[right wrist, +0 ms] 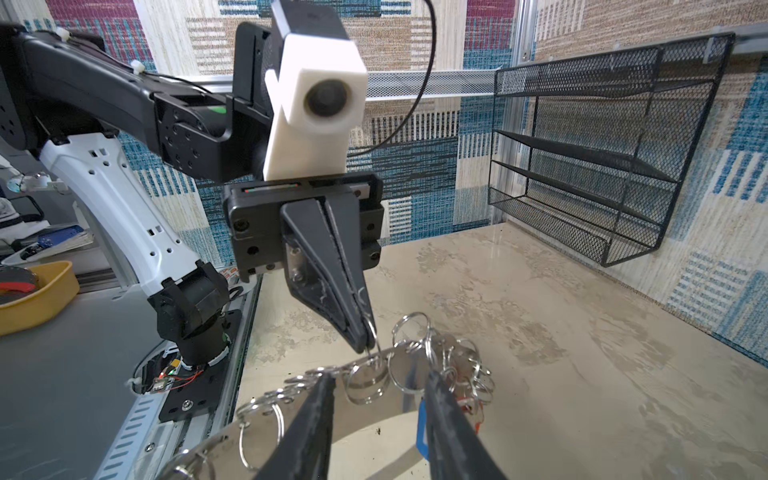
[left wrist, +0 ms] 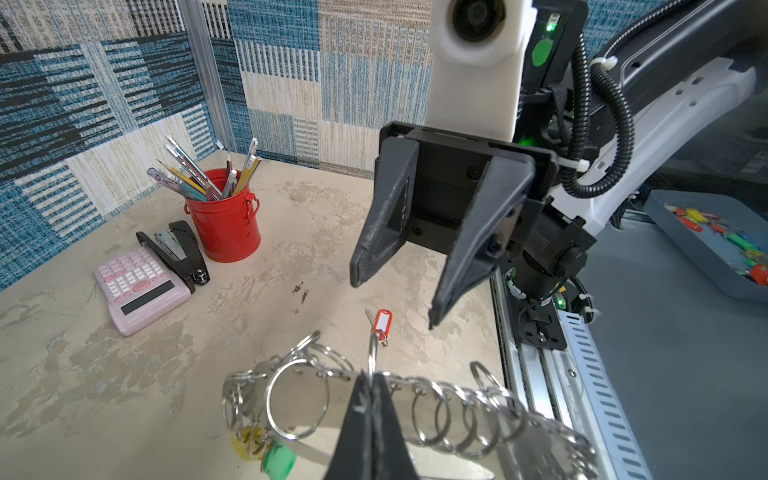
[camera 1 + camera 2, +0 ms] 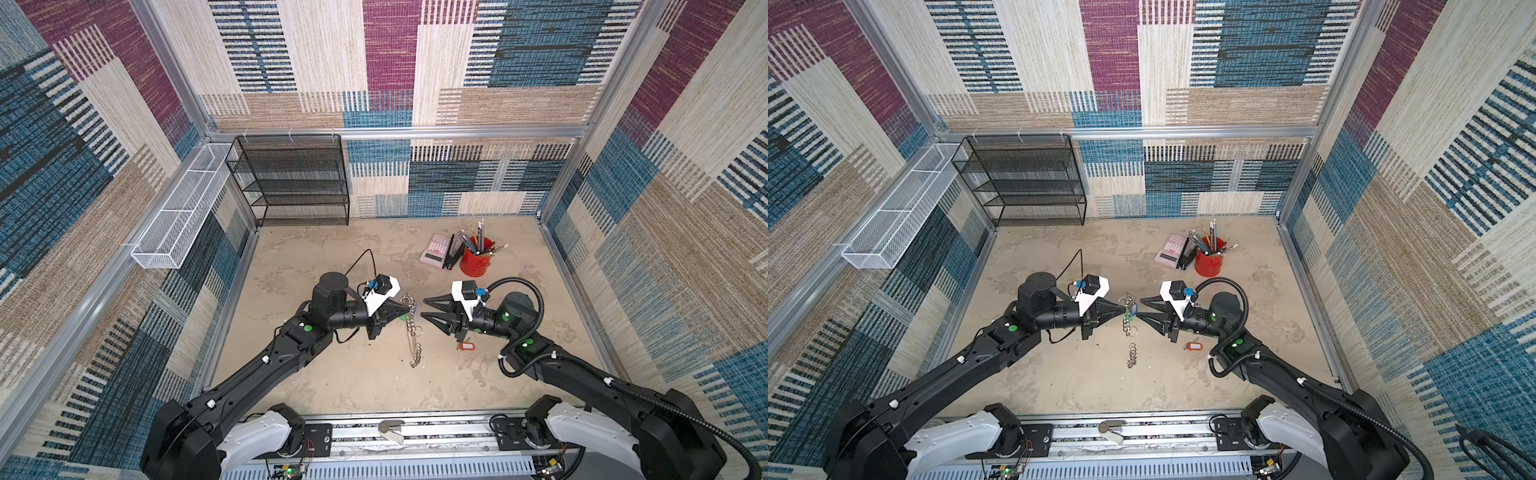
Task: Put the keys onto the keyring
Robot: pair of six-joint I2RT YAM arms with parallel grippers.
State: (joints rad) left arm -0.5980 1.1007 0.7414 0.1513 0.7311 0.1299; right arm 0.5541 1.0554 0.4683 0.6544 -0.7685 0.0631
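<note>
The keyring point(image 3: 411, 332) point(image 3: 1130, 332) is a grey band edged with silver split rings. It hangs between my two grippers, its lower end on the table. My left gripper point(image 3: 407, 309) point(image 2: 370, 376) is shut on one split ring at the band's edge point(image 1: 365, 382). My right gripper point(image 3: 424, 308) point(image 1: 380, 376) faces it, open, with its fingertips just short of the band. A blue key tag point(image 1: 422, 428) point(image 3: 1133, 309) hangs from the rings beside one finger. Green point(image 2: 279, 459) and yellow point(image 2: 247, 442) tags hang below the band. A red-tagged key point(image 3: 466, 345) point(image 2: 382, 322) lies loose on the table under the right arm.
A red pencil cup point(image 3: 476, 259), a black stapler point(image 3: 453, 257) and a pink calculator point(image 3: 434, 250) stand at the back right. A black mesh shelf point(image 3: 291, 178) and a white wire basket point(image 3: 178, 212) hang on the walls. A grey tray of keys point(image 2: 706, 249) sits off the table.
</note>
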